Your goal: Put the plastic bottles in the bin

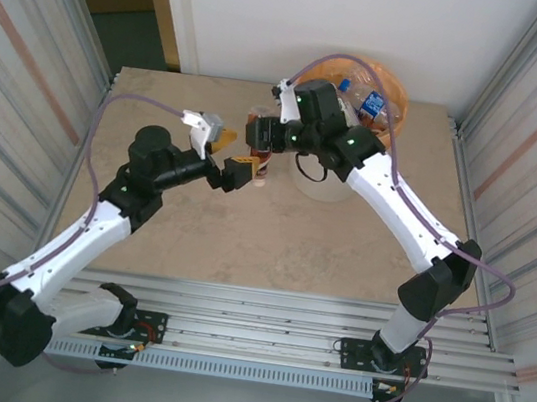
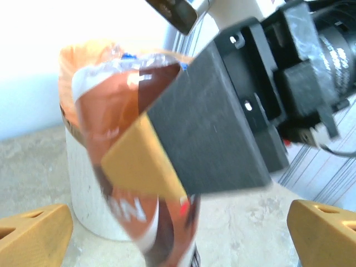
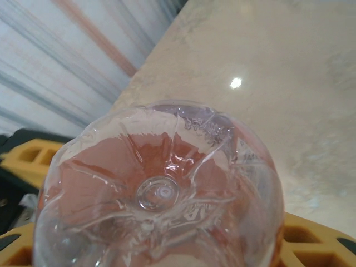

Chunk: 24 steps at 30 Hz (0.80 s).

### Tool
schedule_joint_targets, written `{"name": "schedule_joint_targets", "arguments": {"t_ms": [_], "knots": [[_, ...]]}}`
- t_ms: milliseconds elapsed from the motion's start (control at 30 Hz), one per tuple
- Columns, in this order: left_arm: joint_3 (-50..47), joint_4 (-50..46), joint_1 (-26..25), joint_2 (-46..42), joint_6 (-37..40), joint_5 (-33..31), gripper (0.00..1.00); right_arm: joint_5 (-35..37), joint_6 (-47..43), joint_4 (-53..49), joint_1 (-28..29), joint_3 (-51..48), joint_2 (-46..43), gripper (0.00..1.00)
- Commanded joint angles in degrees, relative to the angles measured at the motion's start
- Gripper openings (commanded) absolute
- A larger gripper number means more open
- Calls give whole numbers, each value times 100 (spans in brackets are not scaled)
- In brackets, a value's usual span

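Right now my right end effector [image 1: 260, 141] is clamped on a brown-labelled plastic bottle [image 2: 133, 111]. One yellow pad [image 2: 139, 161] presses flat against its label, and its clear, ribbed base [image 3: 158, 192] faces my right wrist camera. I hold it over the bench [image 1: 272, 242], just left of the bin [image 1: 396, 81], whose cream wall and orange liner rise behind the bottle in my left wrist view. My left end effector [image 1: 235, 154] sits just beside the bottle on its near-left side, its fingers [image 2: 33, 231] spread wide apart and gripping nothing. Other bottles [image 1: 371, 103] with blue labels lie inside the bin.
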Motion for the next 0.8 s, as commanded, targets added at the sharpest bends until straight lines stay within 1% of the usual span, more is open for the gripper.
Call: {"name": "schedule_joint_targets", "arguments": {"t_ms": [0,167,333,667,767], "knots": [[-136,165,-45,-411,95,-329,99,887,-609,-519,-64,774,-331,36],[-266,18,-46,-765,173,-1089,99,1461,-1071,-734,-227,1420,-295,36],[-225,-290,-30,-844,197,-1665,99,1573,-1223,-828,-655,1919,-170,37],[-131,-721,103,-732,24,-2216,99,1558,-1359,-1138,-1326,2423,186,37],[-141,-749,206,-659,-122,-2205,99,1548,-1426,-1206,-1413,2502,362,37]]}}
